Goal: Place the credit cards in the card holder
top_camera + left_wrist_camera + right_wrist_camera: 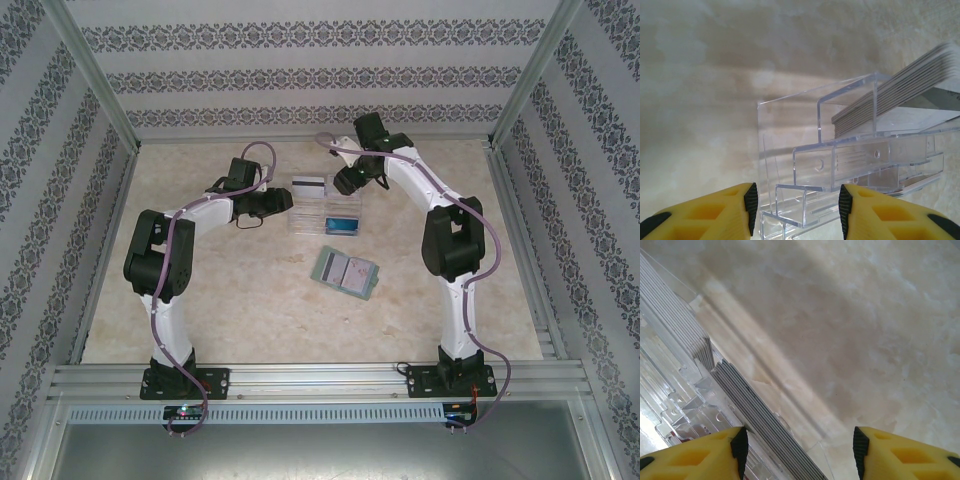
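The grey-green card holder (324,266) lies open on the table with a pale pink card (353,272) in it. Behind it, a clear tray (347,207) carries a white-grey card with a black stripe (308,186) and a blue card (342,226). My left gripper (284,201) is at the tray's left end, open, its pads standing either side of the tray's low corner (790,200) without touching. My right gripper (347,181) hovers at the tray's back right, open, over the edges of a stack of cards (765,425). Another stack (910,80) leans in the tray's top tier.
Metal frame rails (320,380) run along the near edge and both sides of the marbled table (230,310). Patterned walls close in the back and sides. Bare table surface lies to the left of and in front of the card holder.
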